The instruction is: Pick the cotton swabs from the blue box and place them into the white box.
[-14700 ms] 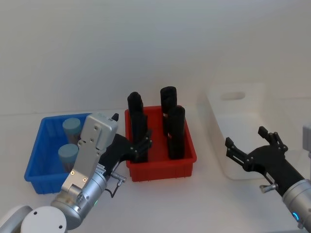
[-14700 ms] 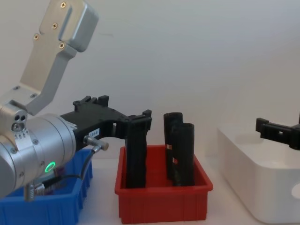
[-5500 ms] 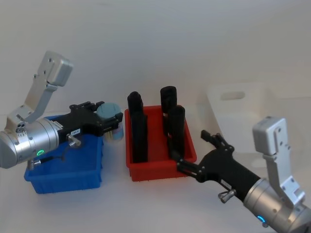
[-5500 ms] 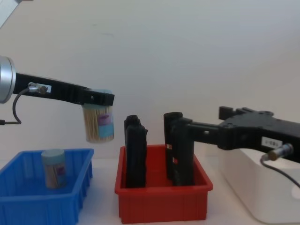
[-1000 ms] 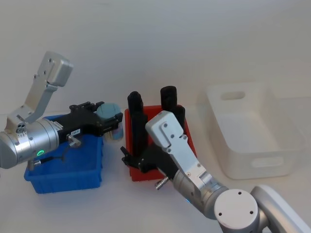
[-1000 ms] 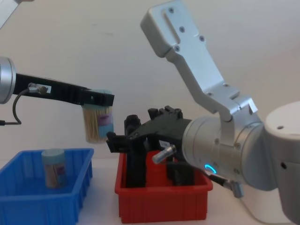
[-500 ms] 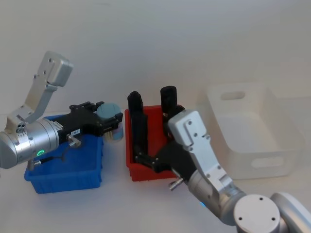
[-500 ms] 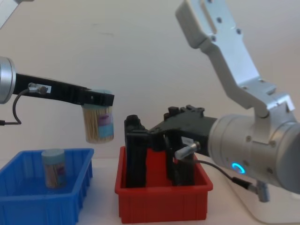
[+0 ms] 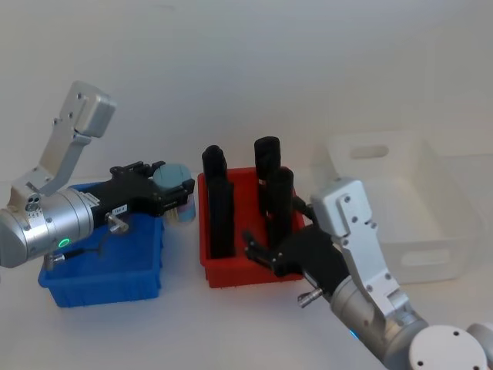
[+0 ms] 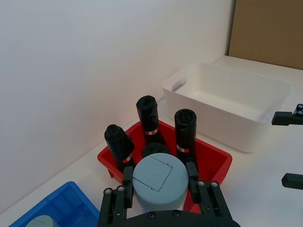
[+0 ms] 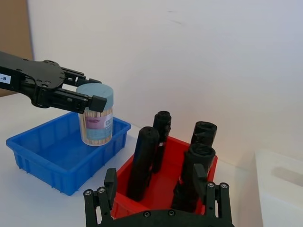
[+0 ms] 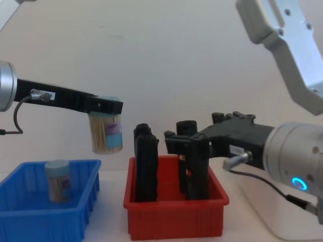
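- Currently the transfer step is in hand: one cotton swab jar [image 12: 106, 133] is held aloft by the left gripper [image 9: 176, 193]. The fingers are closed on it just under the pale blue lid, and the jar is upright.
- The jar is seen over the right edge of the blue box [image 9: 100, 281], just beside the red bin [image 9: 254, 274]. It is not yet carried toward the white box [image 9: 400, 258].
- A 2nd jar [image 12: 56, 180] is left standing in the blue box.
- The right gripper [image 9: 277, 225] is held over the red bin's front right. Its fingers are spread wide w/ nothing gripped, and it is pointed toward the jar.
- Next move, as judged: the jar is to be carried or handed across to the white box. Clearance is needed over the tall black upright objects [image 9: 218, 200], since the red bin lies btwn the two boxes.
- Vs. 14.7 s ago: both jars were in the blue box w/ the left gripper raised beside it. One is now lifted out.
- Vs. 5.5 s ago: the left gripper & jar are unchanged.
- Vs. 1 s ago: the right gripper was at the red bin's left edge, near the jar. It is now drawn back rightward, well apart from the jar.
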Robot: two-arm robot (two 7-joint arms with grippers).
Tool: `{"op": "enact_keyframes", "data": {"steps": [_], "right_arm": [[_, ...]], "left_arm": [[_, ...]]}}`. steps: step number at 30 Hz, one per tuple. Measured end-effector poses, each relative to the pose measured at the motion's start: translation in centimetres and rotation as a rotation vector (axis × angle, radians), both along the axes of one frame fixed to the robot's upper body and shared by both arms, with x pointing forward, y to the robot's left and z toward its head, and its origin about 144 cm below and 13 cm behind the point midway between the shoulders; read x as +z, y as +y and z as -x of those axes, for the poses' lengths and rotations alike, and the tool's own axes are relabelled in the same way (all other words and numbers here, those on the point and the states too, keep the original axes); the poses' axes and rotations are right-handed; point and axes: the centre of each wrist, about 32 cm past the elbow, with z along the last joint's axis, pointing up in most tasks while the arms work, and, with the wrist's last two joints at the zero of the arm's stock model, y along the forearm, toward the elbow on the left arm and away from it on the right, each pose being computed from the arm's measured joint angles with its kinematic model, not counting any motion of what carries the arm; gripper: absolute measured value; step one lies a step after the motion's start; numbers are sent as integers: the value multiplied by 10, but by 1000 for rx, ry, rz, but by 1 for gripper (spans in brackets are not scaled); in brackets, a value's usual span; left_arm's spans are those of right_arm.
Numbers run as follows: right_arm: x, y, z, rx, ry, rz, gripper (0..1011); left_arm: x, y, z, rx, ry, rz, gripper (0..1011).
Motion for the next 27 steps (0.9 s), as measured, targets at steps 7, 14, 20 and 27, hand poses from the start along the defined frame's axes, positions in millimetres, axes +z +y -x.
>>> {"op": "enact_keyframes", "data": {"steps": [7,14,20,27], "right_arm": [[1,-9,8,-27,0,-21,1002],[2,-15,13,-41,4,-35,1001],[2,-18,14,-45,11,-43,1001],[2,-20,15,-43,17,-50,1001]], "left_arm": [[0,0,0,0,0,0,669],[1,0,-1,-6,-3,1,670],[1,-2,-1,-20,-6,1,669],[3,-4,-2,-39,-11,3,669]]}}
